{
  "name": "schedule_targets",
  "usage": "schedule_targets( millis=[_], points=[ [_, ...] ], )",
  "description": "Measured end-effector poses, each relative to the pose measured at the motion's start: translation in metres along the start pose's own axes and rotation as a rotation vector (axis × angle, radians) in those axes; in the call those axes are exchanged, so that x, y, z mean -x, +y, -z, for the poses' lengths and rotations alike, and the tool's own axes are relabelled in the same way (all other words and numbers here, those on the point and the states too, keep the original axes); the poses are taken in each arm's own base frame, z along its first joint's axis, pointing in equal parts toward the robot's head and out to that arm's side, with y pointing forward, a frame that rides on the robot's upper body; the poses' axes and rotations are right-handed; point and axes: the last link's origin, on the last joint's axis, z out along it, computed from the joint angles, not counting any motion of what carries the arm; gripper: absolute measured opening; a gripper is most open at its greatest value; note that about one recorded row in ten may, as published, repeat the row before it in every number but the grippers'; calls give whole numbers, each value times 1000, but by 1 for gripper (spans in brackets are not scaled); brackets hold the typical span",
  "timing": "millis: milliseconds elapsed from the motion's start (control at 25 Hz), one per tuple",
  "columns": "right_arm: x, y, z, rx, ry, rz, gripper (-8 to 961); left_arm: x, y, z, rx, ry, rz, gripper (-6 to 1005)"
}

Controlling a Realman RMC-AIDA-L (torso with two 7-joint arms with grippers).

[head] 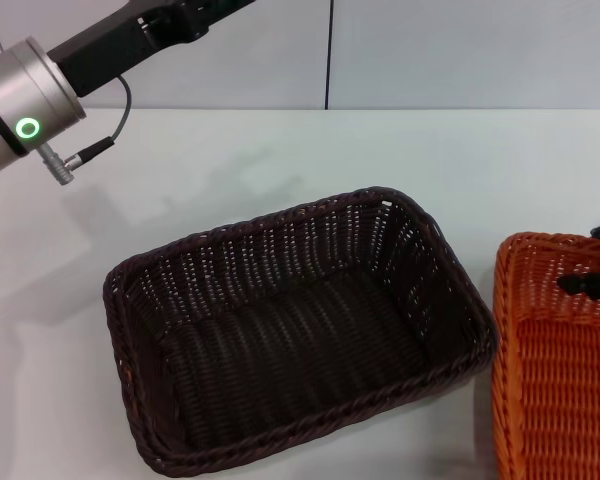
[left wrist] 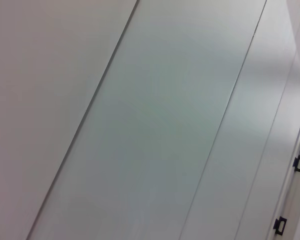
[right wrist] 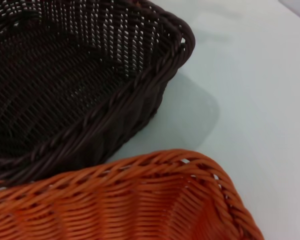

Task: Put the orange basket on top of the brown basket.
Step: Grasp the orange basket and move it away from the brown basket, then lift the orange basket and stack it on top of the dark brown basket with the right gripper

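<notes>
- The brown basket sits on the white counter, open side up and turned a little askew.
- The orange basket stands on the counter just beside it, on the robot's right — the two rims are close, and whether they touch cannot be told.
- The right gripper shows only as a dark part at the edge of the head view, right over the far rim of the orange basket; whether it is open or grips the rim cannot be told.
- From the right wrist, the orange basket lies directly below, the brown basket just beyond it, a strip of counter to one side.
- The left arm is raised, well apart from both baskets, far up and off to the left of the right gripper — its wrist camera faces only a pale panelled wall.
</notes>
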Motion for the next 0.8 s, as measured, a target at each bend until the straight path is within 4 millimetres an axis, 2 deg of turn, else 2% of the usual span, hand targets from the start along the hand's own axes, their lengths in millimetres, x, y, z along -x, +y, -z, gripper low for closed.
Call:
schedule_targets(
  millis=[200, 440, 480, 520, 680, 800],
  points=[
    [-8, -1, 8, -4, 9, -21, 435, 1, -1, 2, -6, 0, 2, 859],
    [-26, -9, 42, -8, 33, -91, 261, 4, -2, 4, -14, -2, 16, 859],
    [-33, -9, 53, -1, 43, -115, 251, 5, -3, 5, -15, -3, 17, 859],
    [-33, -9, 53, -1, 43, -115, 241, 5, -3, 5, -16, -3, 20, 859],
    [-53, -3, 80, 36, 71, -184, 198, 8, -4, 8, -24, -5, 26, 859],
    [-62, 0, 88, 39, 78, -214, 159, 8, -4, 9, -28, -3, 22, 859]
  ],
)
